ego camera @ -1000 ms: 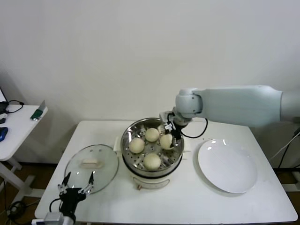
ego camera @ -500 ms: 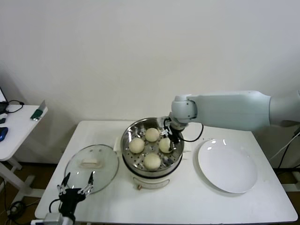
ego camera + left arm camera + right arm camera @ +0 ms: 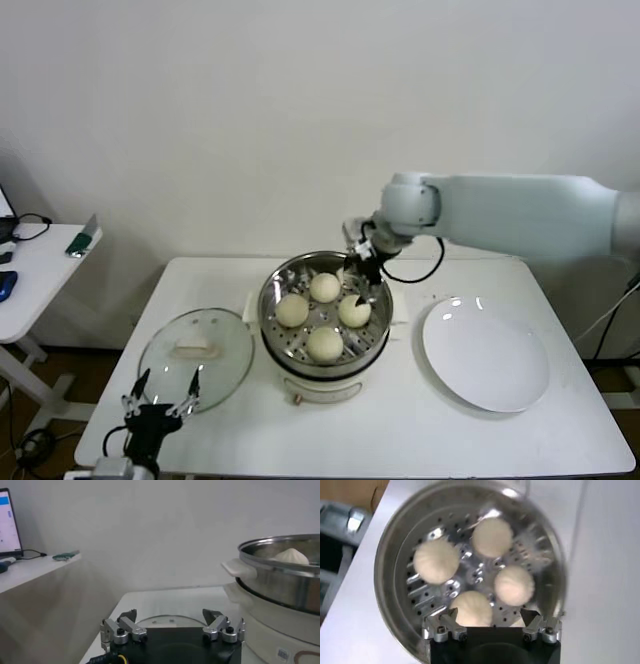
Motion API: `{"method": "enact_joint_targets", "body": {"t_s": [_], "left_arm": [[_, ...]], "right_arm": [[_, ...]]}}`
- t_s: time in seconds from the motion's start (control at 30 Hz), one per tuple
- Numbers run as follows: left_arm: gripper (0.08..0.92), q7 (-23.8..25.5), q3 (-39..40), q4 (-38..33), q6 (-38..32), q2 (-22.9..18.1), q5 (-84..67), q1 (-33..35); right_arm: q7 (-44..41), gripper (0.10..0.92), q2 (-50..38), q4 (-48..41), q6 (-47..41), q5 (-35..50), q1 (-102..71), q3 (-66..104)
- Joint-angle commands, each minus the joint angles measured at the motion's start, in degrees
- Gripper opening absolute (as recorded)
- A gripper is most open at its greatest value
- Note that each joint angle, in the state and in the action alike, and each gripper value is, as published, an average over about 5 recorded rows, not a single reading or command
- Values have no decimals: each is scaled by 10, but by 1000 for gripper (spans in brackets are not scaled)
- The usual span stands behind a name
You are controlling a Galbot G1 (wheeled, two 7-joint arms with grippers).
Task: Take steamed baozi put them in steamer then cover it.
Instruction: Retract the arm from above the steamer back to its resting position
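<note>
Since all four buns already sit inside the basket, the loading looks finished and the covering is the step in hand.

Steamed baozi [image 3: 324, 288]: four cream-white buns on the perforated floor of the steamer, close together but each resting on its own; none on the plate.

Steamer [image 3: 275, 322]: steel basket on its cream base, at the middle of the surface [image 3: 400, 430], uncovered.

Right gripper [image 3: 361, 283]: above the far right rim of the basket, over the buns; fingers released and spread wide, nothing between them.

Cover [image 3: 195, 350]: glass lid lying flat on the surface just left of the steamer, bar handle up, not touched by anything.

Left gripper [image 3: 160, 395]: low at the near left edge, just in front of the cover; fingers spread, holding nothing.

Plate [image 3: 487, 355]: white, to the right of the steamer, nothing on it.

Doing it well: my judgement is the right arm should rise clear of the rim first; the left gripper is nearest the bar handle, so take that handle squarely, lift the cover level, and lower it centred so its metal rim seats all round.
</note>
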Motion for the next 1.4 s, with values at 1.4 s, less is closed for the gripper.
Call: {"method": "enact_joint_targets", "body": {"t_s": [1.4], "left_arm": [[823,-163,-7,76,-144,54,371,-37]], "right_arm": [[394,823,29,157,430,-154,-1428,1280]]}}
